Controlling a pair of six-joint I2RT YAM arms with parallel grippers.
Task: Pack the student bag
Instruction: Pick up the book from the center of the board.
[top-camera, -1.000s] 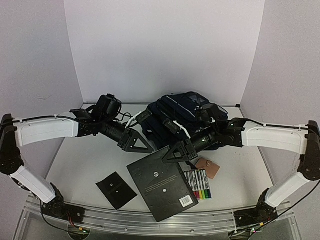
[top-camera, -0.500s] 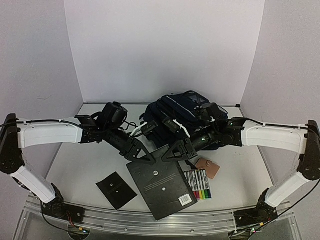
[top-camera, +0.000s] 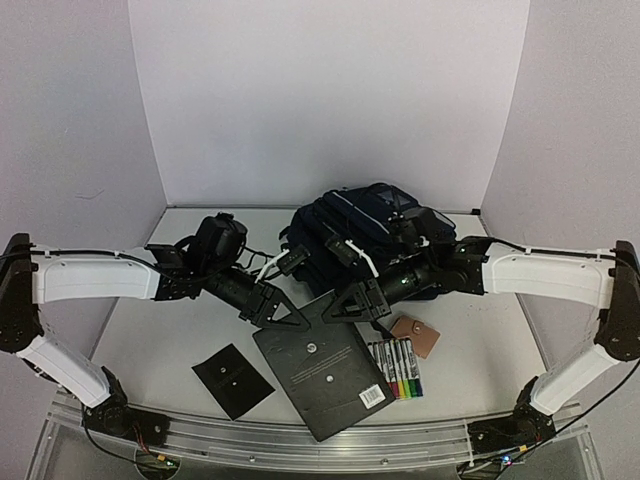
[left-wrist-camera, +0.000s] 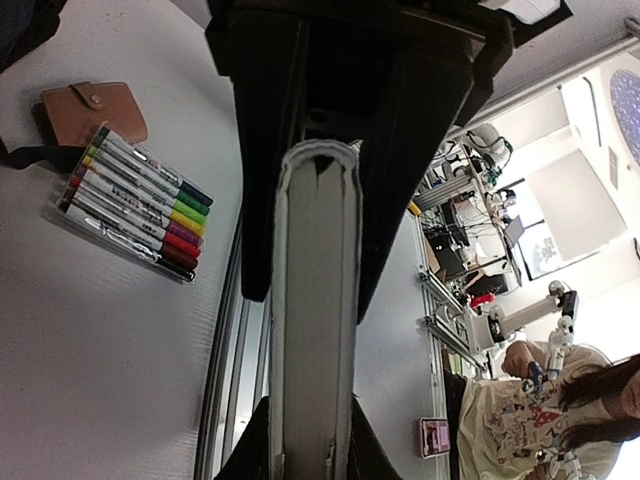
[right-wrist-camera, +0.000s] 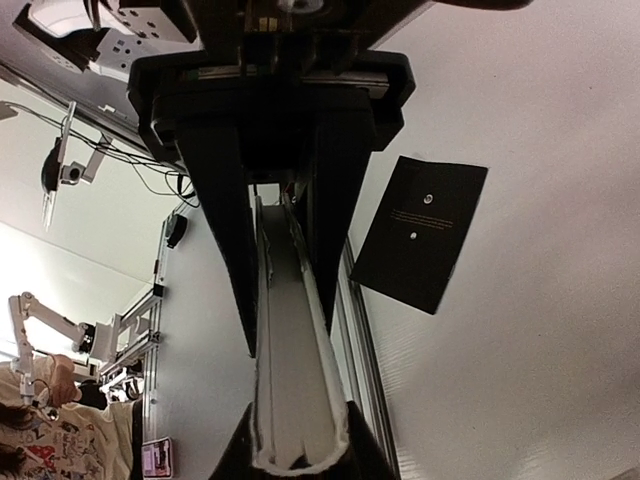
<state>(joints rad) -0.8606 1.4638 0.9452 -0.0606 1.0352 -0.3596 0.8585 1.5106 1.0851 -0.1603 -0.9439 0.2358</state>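
The navy student bag (top-camera: 365, 222) lies at the back middle of the table. A large black book (top-camera: 322, 378) with a barcode sticker is held by its far edge, with its near edge down by the front rail. My left gripper (top-camera: 287, 317) is shut on the book's far edge and my right gripper (top-camera: 333, 309) is opening close beside it. The left wrist view looks along the book's page edge (left-wrist-camera: 315, 300) between my left gripper's (left-wrist-camera: 312, 412) jaws. The right wrist view shows the same edge (right-wrist-camera: 290, 360) between my right gripper's (right-wrist-camera: 298, 425) jaws.
A pack of coloured markers (top-camera: 398, 368) and a brown wallet (top-camera: 416, 335) lie right of the book; both show in the left wrist view, markers (left-wrist-camera: 135, 205), wallet (left-wrist-camera: 92, 112). A small black booklet (top-camera: 232, 379) lies left of it (right-wrist-camera: 420, 232). A metal rail (top-camera: 300, 440) runs along the front.
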